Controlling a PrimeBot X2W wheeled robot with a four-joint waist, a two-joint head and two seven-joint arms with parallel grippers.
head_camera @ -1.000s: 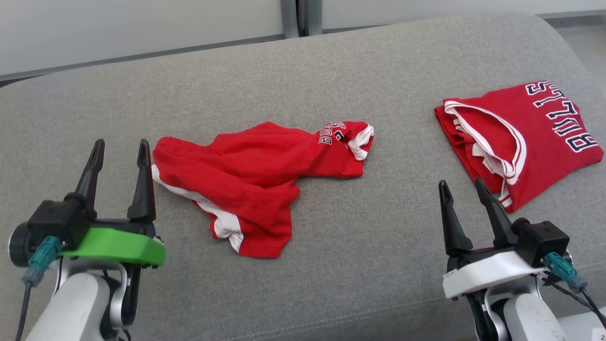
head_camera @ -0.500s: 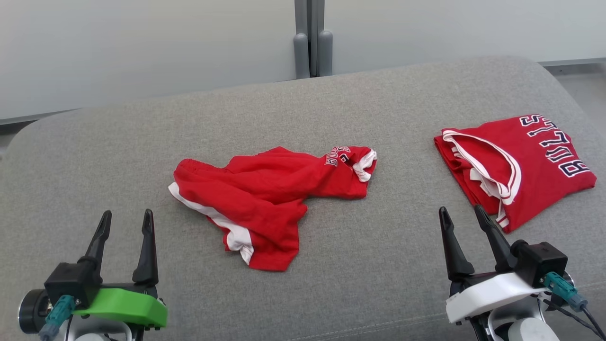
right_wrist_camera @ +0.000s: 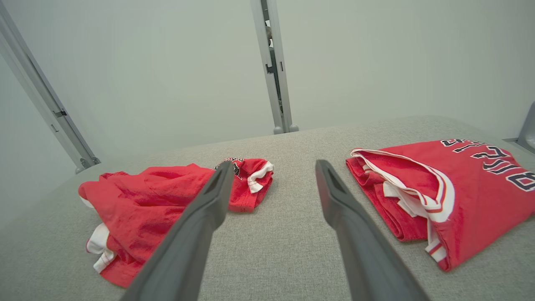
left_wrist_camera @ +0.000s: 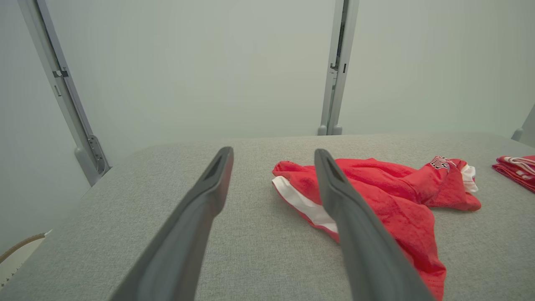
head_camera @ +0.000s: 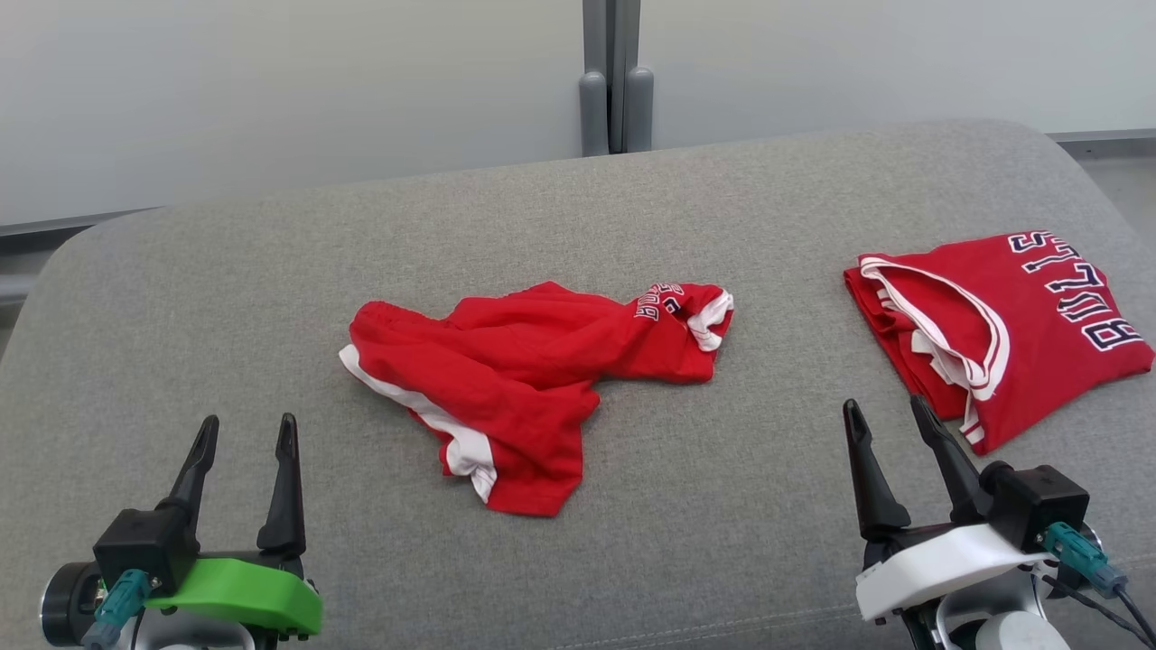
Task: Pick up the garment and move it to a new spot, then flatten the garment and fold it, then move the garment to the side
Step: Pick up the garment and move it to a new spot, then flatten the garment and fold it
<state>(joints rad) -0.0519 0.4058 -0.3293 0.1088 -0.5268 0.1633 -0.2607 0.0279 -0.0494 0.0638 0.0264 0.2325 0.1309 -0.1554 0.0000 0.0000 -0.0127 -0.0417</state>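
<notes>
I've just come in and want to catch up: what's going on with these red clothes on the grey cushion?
A two-armed robot faces a grey cushioned surface. The crumpled red shorts lie in the middle, not yet flattened or folded. A folded red jersey lies off to the right. The left gripper and right gripper sit at the near edge, jaws open and holding nothing.

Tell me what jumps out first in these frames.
A crumpled red garment lies mid-way across the grey cushion, and a folded red BULLS jersey sits to its right. The left gripper and right gripper hover at the near edge, fingers spread, holding nothing.
</notes>
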